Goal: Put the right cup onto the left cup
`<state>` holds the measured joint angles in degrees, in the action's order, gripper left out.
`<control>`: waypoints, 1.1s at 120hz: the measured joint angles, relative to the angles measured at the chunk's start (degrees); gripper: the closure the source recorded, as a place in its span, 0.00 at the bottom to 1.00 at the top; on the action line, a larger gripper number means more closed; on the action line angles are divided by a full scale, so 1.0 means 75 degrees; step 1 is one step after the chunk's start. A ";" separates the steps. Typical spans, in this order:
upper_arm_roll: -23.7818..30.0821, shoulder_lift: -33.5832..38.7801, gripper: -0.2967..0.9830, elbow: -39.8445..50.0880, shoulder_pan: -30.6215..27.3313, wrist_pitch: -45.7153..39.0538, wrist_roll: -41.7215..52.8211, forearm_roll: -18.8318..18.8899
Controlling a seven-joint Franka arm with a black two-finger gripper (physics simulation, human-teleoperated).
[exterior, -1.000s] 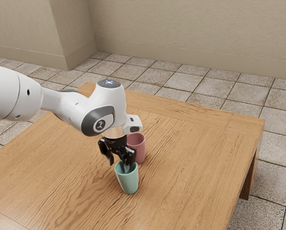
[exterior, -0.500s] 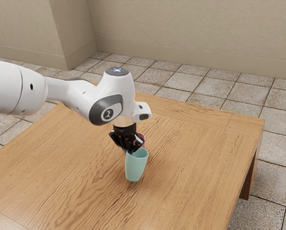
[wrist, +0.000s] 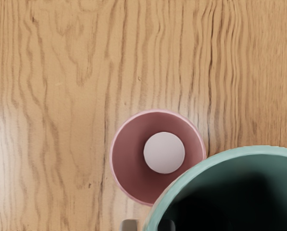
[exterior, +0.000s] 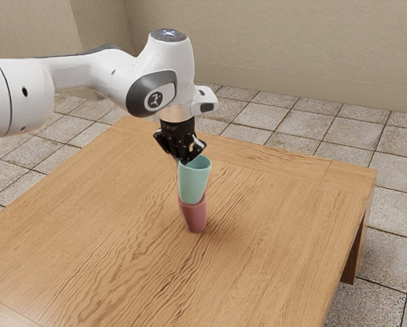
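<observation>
My white arm (exterior: 22,95) comes in from the exterior view's left and runs roughly level toward its right. My rounded wrist (exterior: 170,65) stands upright at the end of it, banded in dark grey, and my black hand (exterior: 181,139) hangs below, pointing down. My jaws are closed in a grip, their grey fingertips (wrist: 129,225) side by side, slightly apart, in the wrist view.

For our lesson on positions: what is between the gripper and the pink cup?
The green cup is between the gripper and the pink cup, as the exterior view shows.
</observation>
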<state>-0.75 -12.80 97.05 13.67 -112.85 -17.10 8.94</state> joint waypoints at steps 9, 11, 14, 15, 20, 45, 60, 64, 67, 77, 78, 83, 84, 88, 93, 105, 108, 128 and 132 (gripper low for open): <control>-0.0010 -0.0045 0.85 -0.0210 -0.0205 0.0178 0.0031 0.0041; -0.0011 -0.0059 0.85 -0.0245 -0.0281 0.0209 0.0041 0.0046; -0.0009 -0.0087 0.85 -0.0289 -0.0400 0.0252 0.0056 0.0048; -0.0010 -0.0103 0.85 -0.0300 -0.0435 0.0265 0.0061 0.0047; -0.0008 -0.0206 0.85 -0.0365 -0.0593 0.0322 0.0084 0.0042; 0.0000 -0.1021 0.85 -0.1227 -0.0790 0.0516 0.0223 0.0044; 0.0015 -0.1157 0.85 -0.1420 -0.0788 0.0641 0.0291 0.0071; 0.0028 -0.1178 0.85 -0.1430 -0.0784 0.0657 0.0306 0.0074; 0.0038 -0.1223 0.85 -0.1436 -0.0783 0.0660 0.0317 0.0076; 0.0065 -0.1330 0.85 -0.1449 -0.0775 0.0629 0.0347 0.0073; 0.0068 -0.1339 0.85 -0.1450 -0.0774 0.0626 0.0350 0.0072; 0.0116 -0.1368 0.85 -0.1451 -0.0774 0.0608 0.0360 0.0069; 0.0126 -0.1372 0.85 -0.1452 -0.0772 0.0605 0.0362 0.0068; 0.0156 -0.1381 0.85 -0.1452 -0.0769 0.0594 0.0369 0.0067; 0.0196 -0.1387 0.85 -0.1453 -0.0768 0.0568 0.0378 0.0068; 0.0234 -0.1392 0.85 -0.1477 -0.0738 0.0502 0.0398 0.0070; 0.0237 -0.1392 0.85 -0.1483 -0.0731 0.0488 0.0403 0.0070; 0.0242 -0.1421 0.85 -0.1494 -0.0711 0.0425 0.0426 0.0072; 0.0247 -0.1451 0.85 -0.1495 -0.0711 0.0412 0.0429 0.0072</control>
<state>1.11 -23.69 85.84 8.34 -109.76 -13.88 9.48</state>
